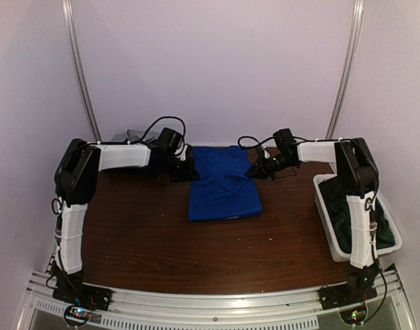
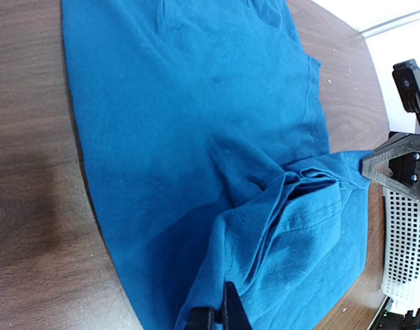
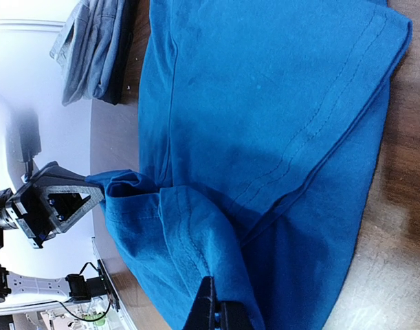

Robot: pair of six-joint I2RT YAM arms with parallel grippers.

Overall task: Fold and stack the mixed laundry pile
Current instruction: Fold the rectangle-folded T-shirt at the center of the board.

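Observation:
A royal-blue shirt [image 1: 222, 184] lies partly folded in the middle of the brown table [image 1: 148, 234]. My left gripper [image 1: 189, 169] is at its far left edge and my right gripper [image 1: 255, 172] at its far right edge. In the left wrist view my left gripper [image 2: 220, 317] is shut on a raised fold of the blue shirt [image 2: 196, 124]. The right wrist view shows my right gripper [image 3: 216, 315] shut on a bunched hem of the blue shirt [image 3: 264, 103]. Each lifted corner runs across toward the other gripper. A folded grey garment [image 3: 93, 48] sits at the back left [image 1: 135, 135].
A white plastic bin [image 1: 324, 206] stands at the table's right edge and holds a dark green-black piece [image 1: 347, 223]. The bin's perforated wall [image 2: 405, 247] appears beside the right arm in the left wrist view. Metal uprights stand at the back on both sides.

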